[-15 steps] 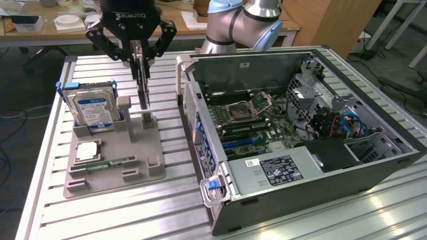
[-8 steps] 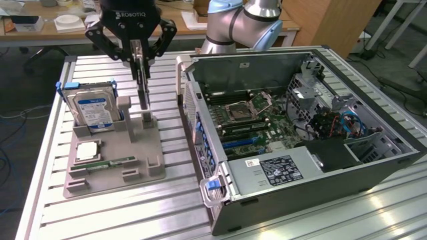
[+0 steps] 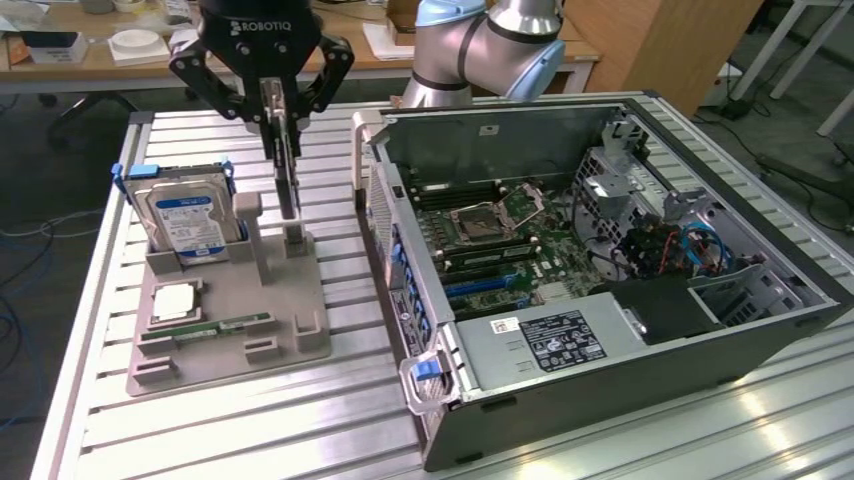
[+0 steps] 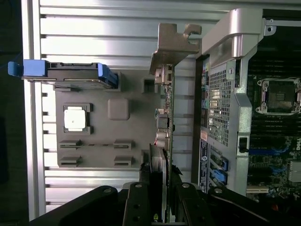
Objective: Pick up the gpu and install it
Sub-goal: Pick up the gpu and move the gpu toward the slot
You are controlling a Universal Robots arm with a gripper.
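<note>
The gpu (image 3: 286, 175) is a thin dark card held upright and seen edge-on, above the grey holder block (image 3: 227, 330). My gripper (image 3: 280, 118) comes down from above and is shut on the card's upper edge. The card's lower end is right at the holder's slot post; I cannot tell whether it touches it. In the wrist view the gpu (image 4: 167, 117) runs away from the gripper (image 4: 162, 200), with its silvery bracket (image 4: 173, 44) at the far end. One black finger (image 4: 136, 205) presses on each side of the card.
An open computer case (image 3: 747, 335) lies beside the holder at the exterior view's right, its motherboard (image 3: 501, 235) exposed. On the holder stand a silver hard drive (image 3: 187, 220) in a blue frame, a CPU chip (image 3: 176, 300) and a green RAM stick (image 3: 220, 326). The table is slatted aluminium (image 3: 240, 430).
</note>
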